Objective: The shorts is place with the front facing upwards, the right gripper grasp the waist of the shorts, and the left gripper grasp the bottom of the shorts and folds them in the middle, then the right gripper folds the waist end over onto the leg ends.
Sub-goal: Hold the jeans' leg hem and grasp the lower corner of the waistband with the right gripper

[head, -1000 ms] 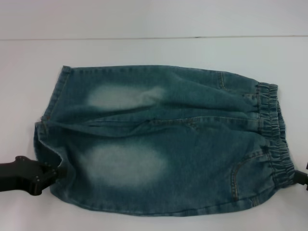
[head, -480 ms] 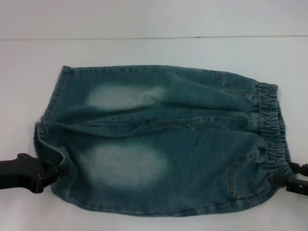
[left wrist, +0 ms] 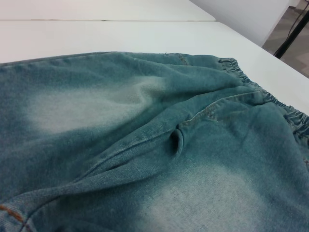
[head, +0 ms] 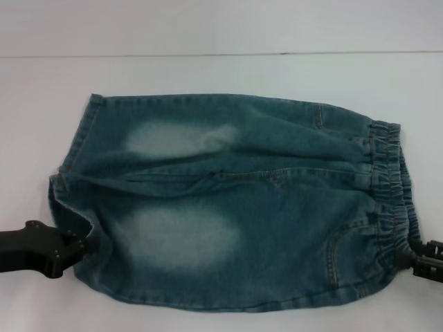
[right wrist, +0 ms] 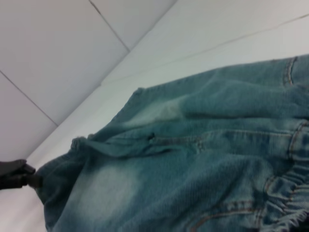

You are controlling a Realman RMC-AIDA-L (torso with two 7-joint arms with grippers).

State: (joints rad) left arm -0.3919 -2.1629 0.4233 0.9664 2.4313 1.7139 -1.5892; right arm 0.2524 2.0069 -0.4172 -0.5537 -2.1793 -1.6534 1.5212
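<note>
Faded blue denim shorts point(head: 235, 200) lie flat on the white table, front up. The elastic waist point(head: 391, 194) is at the right and the leg ends point(head: 73, 173) at the left. My left gripper point(head: 77, 245) sits at the near-left corner, shut on the hem of the nearer leg, which puckers around it. It also shows as a dark shape, the left gripper point(right wrist: 21, 175), in the right wrist view. At the near-right corner my right gripper point(head: 421, 263) touches the lower end of the waistband. The left wrist view shows the shorts point(left wrist: 159, 145), seen close up.
The white table point(head: 221, 72) stretches beyond the shorts to a seam line at the back. A pale wall panel point(right wrist: 53, 53) shows in the right wrist view. A dark stand leg point(left wrist: 292, 34) stands off the table's far corner.
My right gripper has come in from the right edge to the waistband corner. The near-right edge of the shorts has shifted slightly. The left gripper has barely moved.
</note>
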